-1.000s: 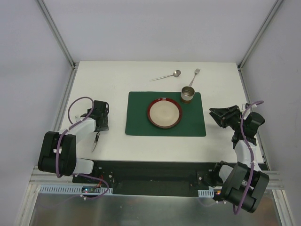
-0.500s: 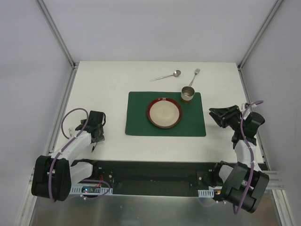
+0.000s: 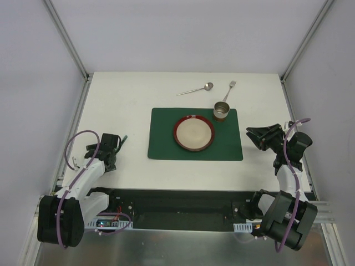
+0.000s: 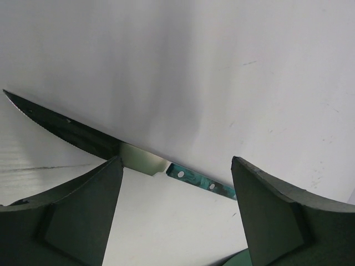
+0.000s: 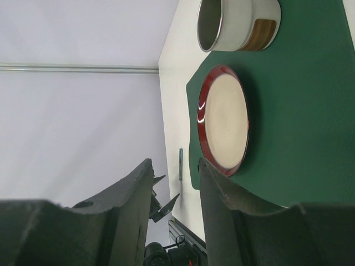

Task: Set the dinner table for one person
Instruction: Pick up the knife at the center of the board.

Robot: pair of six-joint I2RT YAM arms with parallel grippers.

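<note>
Two tools showed above the white bench (image 3: 127,94), which filled the top view between metal rails (image 3: 72,50): the left tool (image 3: 109,145) at its near-left edge over a knife (image 3: 123,139), the right tool (image 3: 254,134) just right of the green placemat (image 3: 163,141). At the left wrist, fingers (image 4: 72,210) stood wide, the knife lying flat on the bench beyond them, ungripped. At the right wrist, fingers (image 5: 133,205) left a narrow, empty gap facing the red-rimmed plate (image 5: 224,119).

Knife (image 4: 133,157) across left tool's (image 4: 176,163) mouth; partly set dinner table (image 4: 222,66) beyond
</note>
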